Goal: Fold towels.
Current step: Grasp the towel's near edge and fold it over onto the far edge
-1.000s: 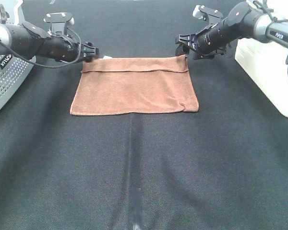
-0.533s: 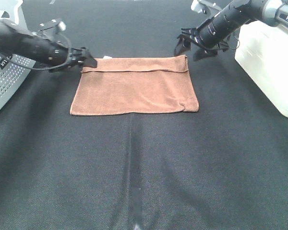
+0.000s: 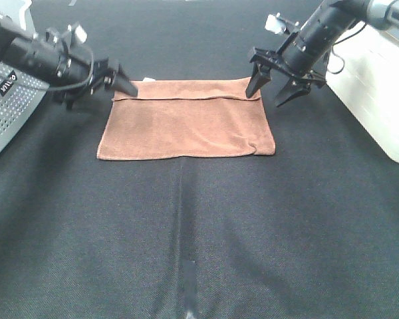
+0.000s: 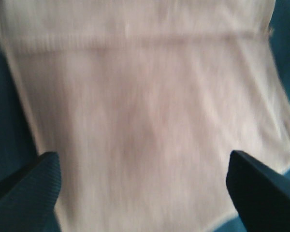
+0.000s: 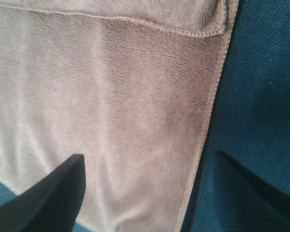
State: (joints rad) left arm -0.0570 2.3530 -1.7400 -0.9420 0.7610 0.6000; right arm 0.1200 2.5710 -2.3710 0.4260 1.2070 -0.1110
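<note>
1. While the towel [image 3: 186, 123] lies flat and once folded on the far middle of the table [image 3: 186, 239], we have both grippers wide open and empty. The left gripper [image 3: 123, 83] is at the far left corner, and the right gripper [image 3: 271, 90] is tips-down at the far right corner. A pinch here could catch only the top layer, because its hem stops just short of the far edge. The fold would then peel open.
2. Our right wrist view shows one finger [image 5: 53, 193] over the towel and the other [image 5: 261, 186] over bare table, straddling the side edge. If we close too far out, we think the jaws would meet on nothing or scrape the table.
3. Our left wrist view is blurred, so we cannot judge how squarely that gripper sits on its corner. Uneven grips would likely skew the next fold.
4. Near the right front corner we see a small pucker [image 3: 256, 147]. Dragging the towel could deepen it, and the edges would not line up.
5. Soft pile may slip from a shallow pinch mid-lift, dropping one corner.
</note>
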